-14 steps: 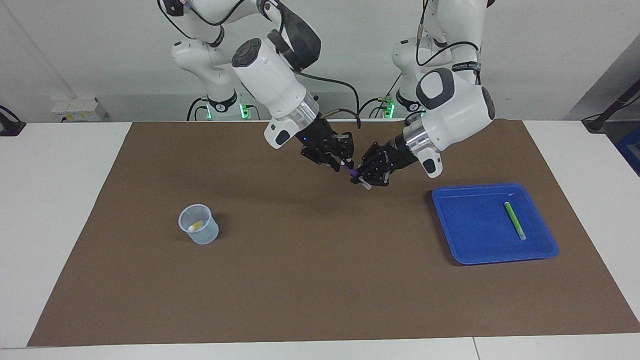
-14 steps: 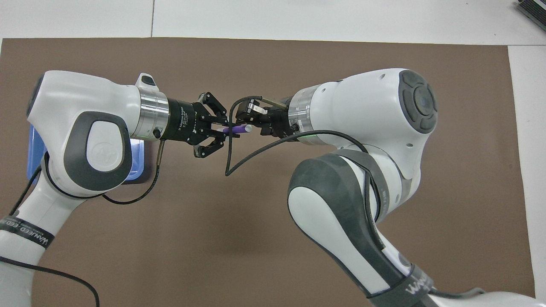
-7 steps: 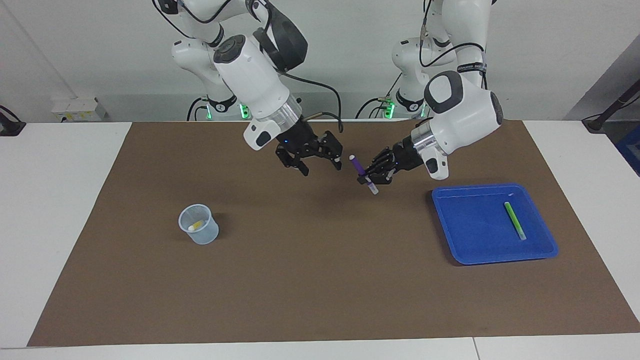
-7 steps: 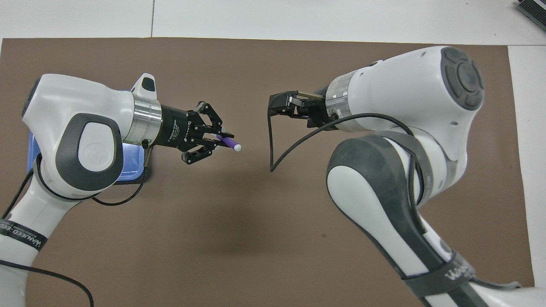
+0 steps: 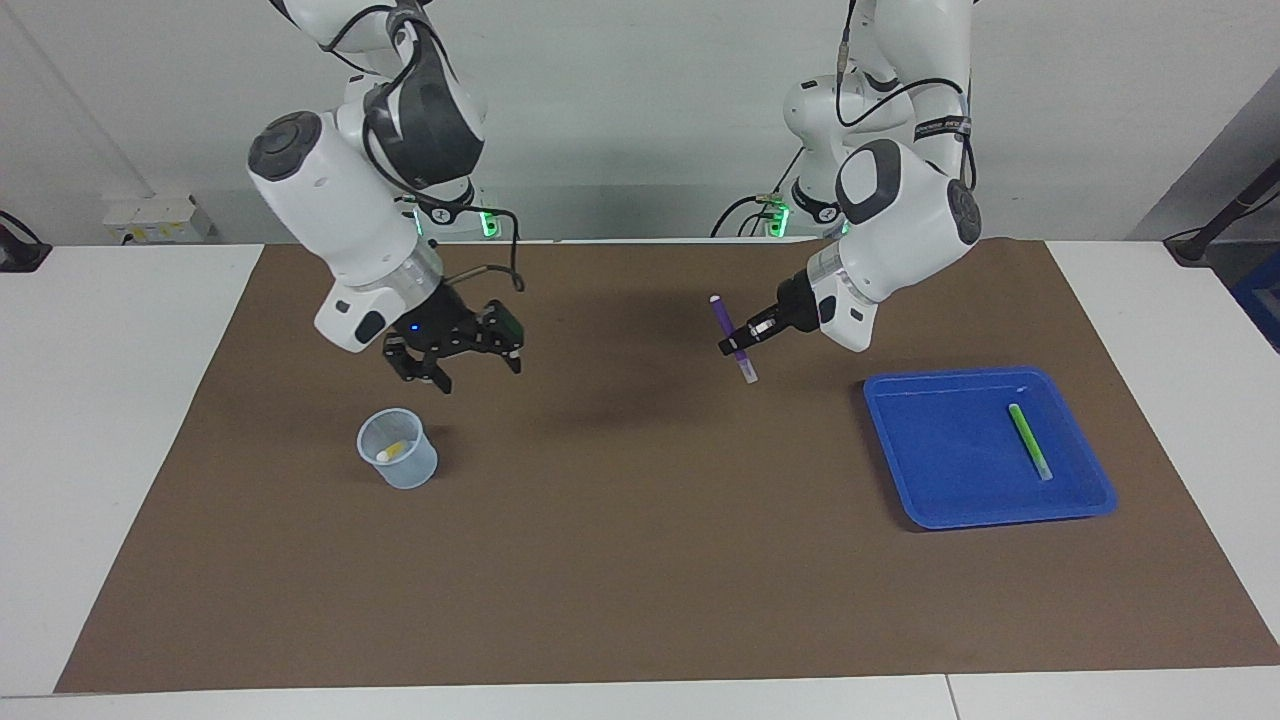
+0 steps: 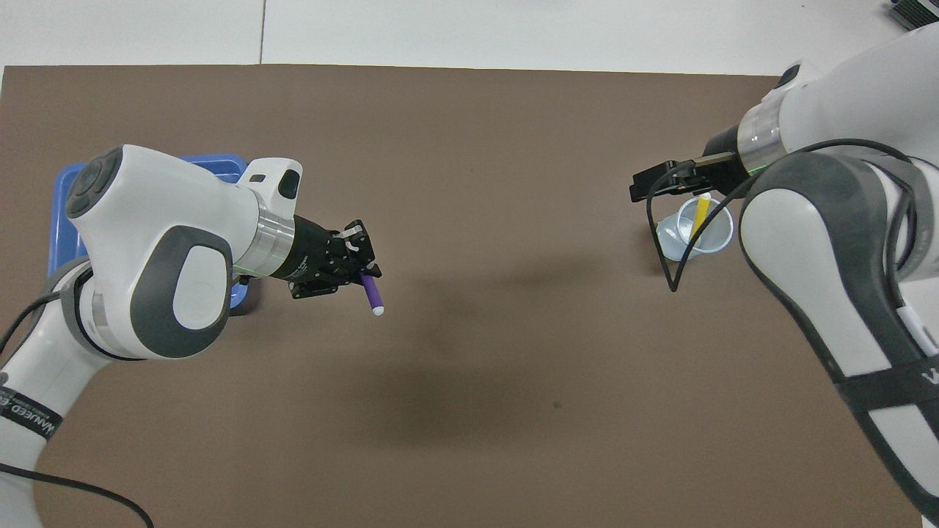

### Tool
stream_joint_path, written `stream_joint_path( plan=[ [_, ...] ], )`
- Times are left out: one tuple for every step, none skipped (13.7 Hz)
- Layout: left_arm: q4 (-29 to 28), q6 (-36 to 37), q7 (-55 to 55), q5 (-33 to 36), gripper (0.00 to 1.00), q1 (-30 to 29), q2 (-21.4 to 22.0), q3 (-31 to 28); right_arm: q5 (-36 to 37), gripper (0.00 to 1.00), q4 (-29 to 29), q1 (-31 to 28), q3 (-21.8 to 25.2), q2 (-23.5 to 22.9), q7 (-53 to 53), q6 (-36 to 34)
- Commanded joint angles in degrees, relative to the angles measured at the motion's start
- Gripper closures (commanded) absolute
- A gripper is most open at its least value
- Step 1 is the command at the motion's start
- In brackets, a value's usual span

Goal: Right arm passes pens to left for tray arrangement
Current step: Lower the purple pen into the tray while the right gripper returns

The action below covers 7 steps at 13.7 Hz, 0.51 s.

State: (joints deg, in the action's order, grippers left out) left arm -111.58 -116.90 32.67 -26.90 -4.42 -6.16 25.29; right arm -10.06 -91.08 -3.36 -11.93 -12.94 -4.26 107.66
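Left fingers [image 5: 738, 347] clamp 1 purple pen [image 5: 730, 336] | right fingers [image 5: 455, 372] spread

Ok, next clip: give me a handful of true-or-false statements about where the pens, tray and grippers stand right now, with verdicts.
1. The left gripper is shut on the purple pen. True.
2. The green pen lies in the blue tray. True.
3. The yellow pen lies on the brown mat. False: it is in the translucent cup.
4. The right gripper holds a pen. False: it is open and empty, above the mat near the cup.
5. The purple pen rests in the tray. False: it is held in the air over the mat.
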Motion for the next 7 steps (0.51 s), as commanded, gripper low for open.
stream_joint_path(
  plan=[
    [-1.44, -0.7, -11.27, 10.35, 1.0, -0.59, 1.41, -0.59, 5.3, 0.0, -0.51, -1.03, -0.9, -0.77, -2.42, -0.52],
    [-1.53, -1.22, -14.8, 11.51, 1.0, -1.99, 1.41, -0.68, 7.23, 0.0, -0.51, -1.21, -0.9, -1.91, -3.2, 0.26],
    [-1.53, -1.4, -17.09, 11.78, 1.0, -3.13, 1.33, -0.68, 9.51, 0.0, -0.51, -1.29, -0.9, -3.31, -4.78, 1.05],
    [-1.44, -1.58, -19.29, 12.91, 1.0, -3.66, 1.33, -0.68, 10.92, 0.0, -0.59, -1.82, -0.9, -4.19, -5.84, 2.45],
    [-1.44, -2.63, -21.32, 15.8, 1.0, -4.37, 1.24, -0.68, 11.55, 0.0, -0.59, -2.69, -0.9, -5.16, -6.72, 3.16],
    [-1.62, -3.94, -23.16, 18.0, 1.0, -5.07, 1.06, -0.59, 12.51, 0.0, -0.51, -3.22, -0.9, -6.13, -7.86, 3.78],
    [-1.62, -4.65, -24.49, 18.55, 1.0, -5.86, 0.97, -0.68, 13.39, 0.0, -0.59, -3.66, -0.9, -6.83, -8.82, 4.48]
  ],
)
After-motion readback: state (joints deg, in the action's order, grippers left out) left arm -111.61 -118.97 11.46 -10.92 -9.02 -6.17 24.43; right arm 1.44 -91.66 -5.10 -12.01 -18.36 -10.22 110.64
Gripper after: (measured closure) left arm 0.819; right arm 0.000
